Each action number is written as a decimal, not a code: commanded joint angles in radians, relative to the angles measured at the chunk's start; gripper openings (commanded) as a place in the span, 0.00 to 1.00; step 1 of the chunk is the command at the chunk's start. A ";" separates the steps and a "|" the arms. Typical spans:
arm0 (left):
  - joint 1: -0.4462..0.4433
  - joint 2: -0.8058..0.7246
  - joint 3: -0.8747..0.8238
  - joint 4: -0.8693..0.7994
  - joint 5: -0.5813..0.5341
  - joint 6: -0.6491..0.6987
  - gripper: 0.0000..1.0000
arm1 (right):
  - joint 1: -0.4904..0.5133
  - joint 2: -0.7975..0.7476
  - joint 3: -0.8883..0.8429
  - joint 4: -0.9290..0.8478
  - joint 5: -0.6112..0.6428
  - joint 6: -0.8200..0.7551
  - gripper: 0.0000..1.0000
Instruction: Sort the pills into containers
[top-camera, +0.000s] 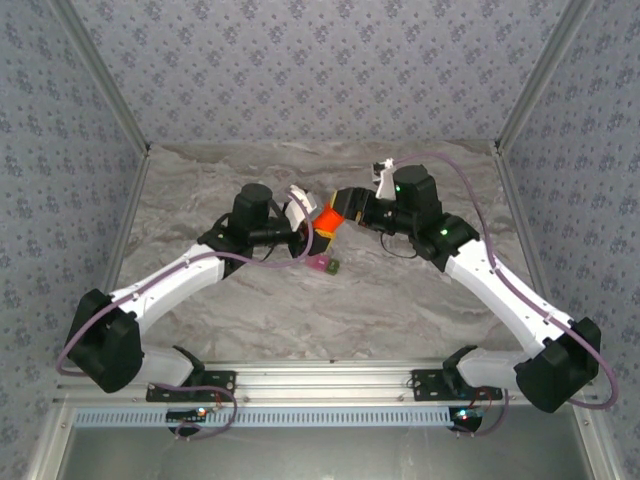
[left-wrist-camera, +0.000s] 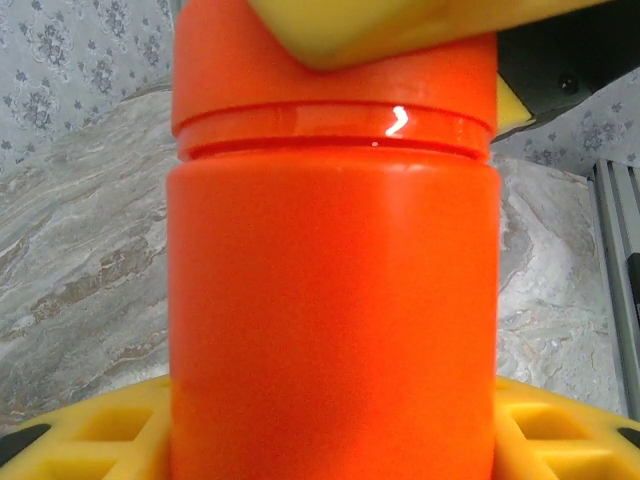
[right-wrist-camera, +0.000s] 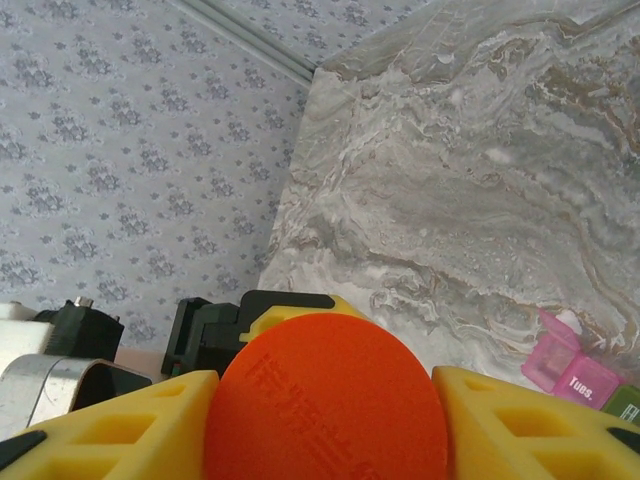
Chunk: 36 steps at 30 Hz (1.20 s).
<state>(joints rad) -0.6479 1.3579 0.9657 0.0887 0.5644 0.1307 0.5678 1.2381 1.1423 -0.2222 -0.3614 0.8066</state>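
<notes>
The left gripper (left-wrist-camera: 330, 445) stood partly open, its yellow fingers (left-wrist-camera: 95, 435) clamped on either side of the lower body of the orange bottle (left-wrist-camera: 330, 300), which it held off the table (top-camera: 400, 300). The right gripper (right-wrist-camera: 325, 430) met it from the opposite side. Its jaws stood at a middling width around the bottle's cap (right-wrist-camera: 320, 385), and the pads seemed to press the cap's rim on both sides, though the wrist view was too close to be sure of firm contact. The containers (top-camera: 326, 265) lay on the table near both grippers, just toward the arm bases from the held bottle. From the right wrist, the pink compartment (right-wrist-camera: 570, 365) sat beyond the right-hand finger, with the olive-green compartment (right-wrist-camera: 625, 402) joined to it on its far side.
</notes>
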 joint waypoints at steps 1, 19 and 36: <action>0.001 0.008 0.030 0.039 0.022 0.008 0.00 | -0.006 0.014 0.035 -0.043 -0.063 -0.060 0.48; 0.003 -0.014 0.025 0.031 0.028 0.008 0.00 | -0.222 -0.045 -0.113 0.257 -0.402 -0.190 0.89; 0.003 0.006 0.031 0.031 0.032 0.010 0.00 | -0.028 0.006 0.038 -0.027 -0.018 -0.046 0.89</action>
<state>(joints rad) -0.6472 1.3590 0.9661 0.0853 0.5648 0.1379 0.5213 1.2354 1.1255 -0.2127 -0.4175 0.7525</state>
